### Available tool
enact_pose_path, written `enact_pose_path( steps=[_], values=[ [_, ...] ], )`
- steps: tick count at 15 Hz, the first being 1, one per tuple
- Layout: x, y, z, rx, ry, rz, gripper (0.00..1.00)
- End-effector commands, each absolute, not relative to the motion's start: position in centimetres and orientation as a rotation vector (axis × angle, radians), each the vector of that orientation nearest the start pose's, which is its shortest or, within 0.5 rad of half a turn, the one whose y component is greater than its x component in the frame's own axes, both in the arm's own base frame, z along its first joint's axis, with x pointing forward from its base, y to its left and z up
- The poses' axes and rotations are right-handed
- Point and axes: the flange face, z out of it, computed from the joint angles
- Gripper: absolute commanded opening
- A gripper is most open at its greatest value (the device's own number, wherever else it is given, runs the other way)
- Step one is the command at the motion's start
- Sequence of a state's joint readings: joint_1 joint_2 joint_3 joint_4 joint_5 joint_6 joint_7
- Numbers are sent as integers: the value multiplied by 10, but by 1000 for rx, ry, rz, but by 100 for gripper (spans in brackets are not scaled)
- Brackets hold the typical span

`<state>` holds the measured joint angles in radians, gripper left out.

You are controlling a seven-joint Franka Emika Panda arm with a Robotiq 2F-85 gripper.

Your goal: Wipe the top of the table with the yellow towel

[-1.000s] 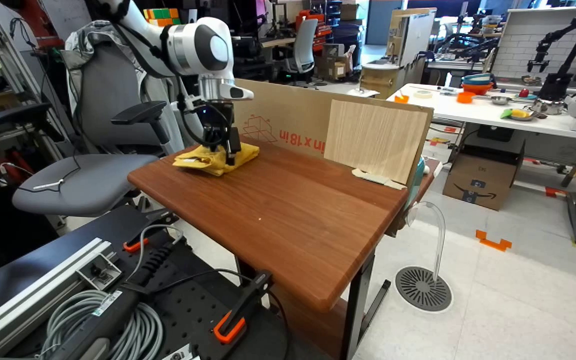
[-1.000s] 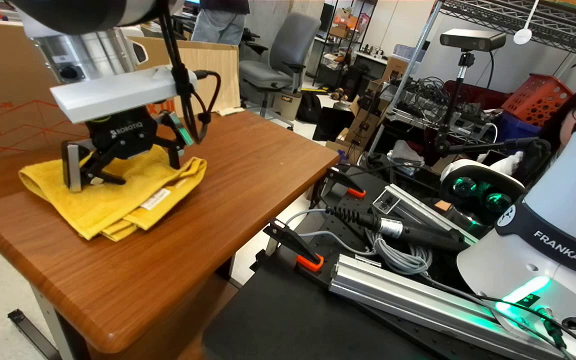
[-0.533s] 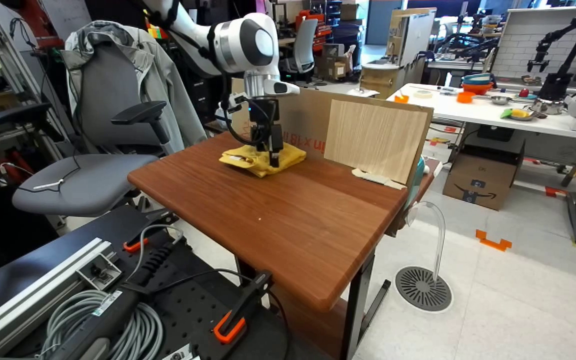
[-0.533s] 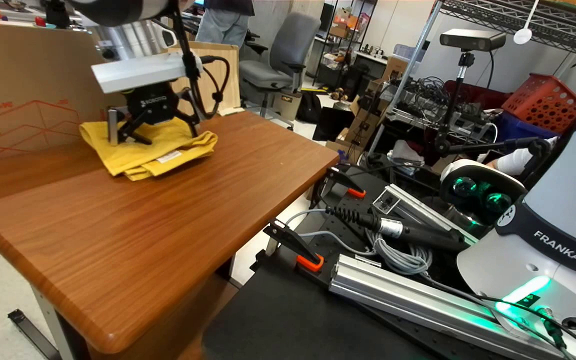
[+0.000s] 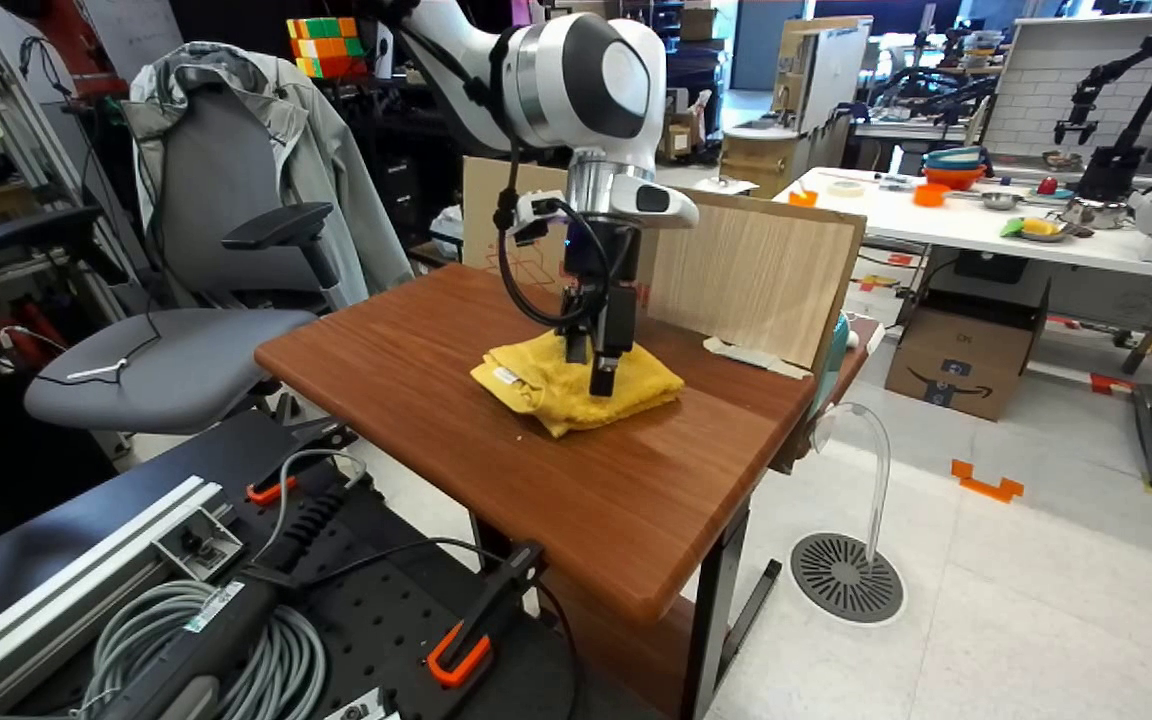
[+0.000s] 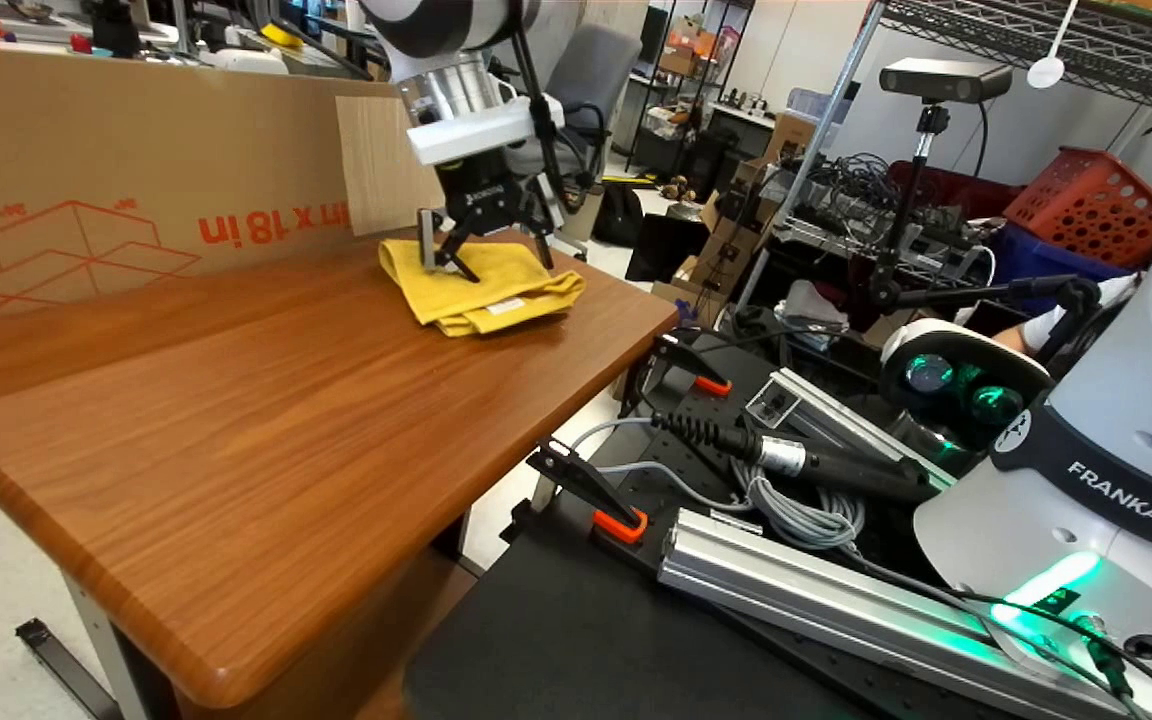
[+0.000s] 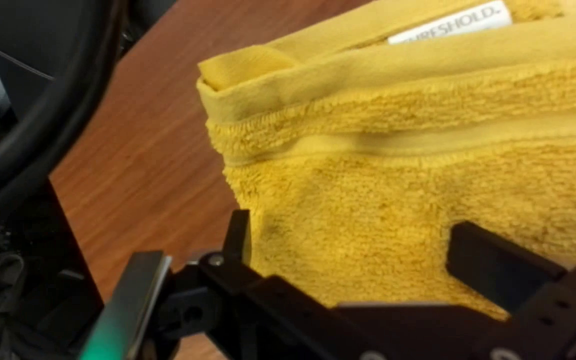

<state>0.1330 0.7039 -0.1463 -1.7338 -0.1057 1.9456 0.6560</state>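
A folded yellow towel point(image 5: 546, 380) with a white tag lies flat on the brown wooden table top point(image 5: 586, 500). It also shows in an exterior view point(image 6: 436, 300) and fills most of the wrist view point(image 7: 343, 190). My gripper point(image 5: 589, 375) points down onto the towel with its fingertips at the towel's upper surface. In an exterior view the gripper point(image 6: 491, 265) has its fingers spread apart on the towel. In the wrist view the fingers of the gripper point(image 7: 350, 225) stand wide apart, with flat towel between them and no fold pinched. The towel's underside is hidden.
A cardboard sheet point(image 6: 136, 150) stands along one table edge, with a light wood panel point(image 5: 766, 280) against it. A grey chair point(image 5: 176, 345) stands near one end. Orange-tipped clamps point(image 6: 621, 525) and cables sit on the black robot bench point(image 6: 556, 620) beside the table.
My gripper and the towel under it have slid together along the table, rightward in both exterior views, towards the end with the light wood panel. The fingers have stayed spread.
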Motion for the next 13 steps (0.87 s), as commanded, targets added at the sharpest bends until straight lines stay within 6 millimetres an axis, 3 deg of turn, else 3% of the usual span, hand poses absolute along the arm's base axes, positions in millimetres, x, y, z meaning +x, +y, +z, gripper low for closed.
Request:
enact_pose_path(
  steps=[1, 7, 9, 10, 12, 13],
  values=[
    [585, -21, 182, -3209, 961, 725, 100],
    [575, -2, 305, -3198, 792, 282, 100],
    [560, 4, 347, -3174, 772, 231, 100],
    [588, 1, 314, -3203, 817, 280, 100],
    [573, 4, 346, -3191, 798, 222, 100],
    [568, 5, 351, -3189, 794, 215, 100]
  ],
)
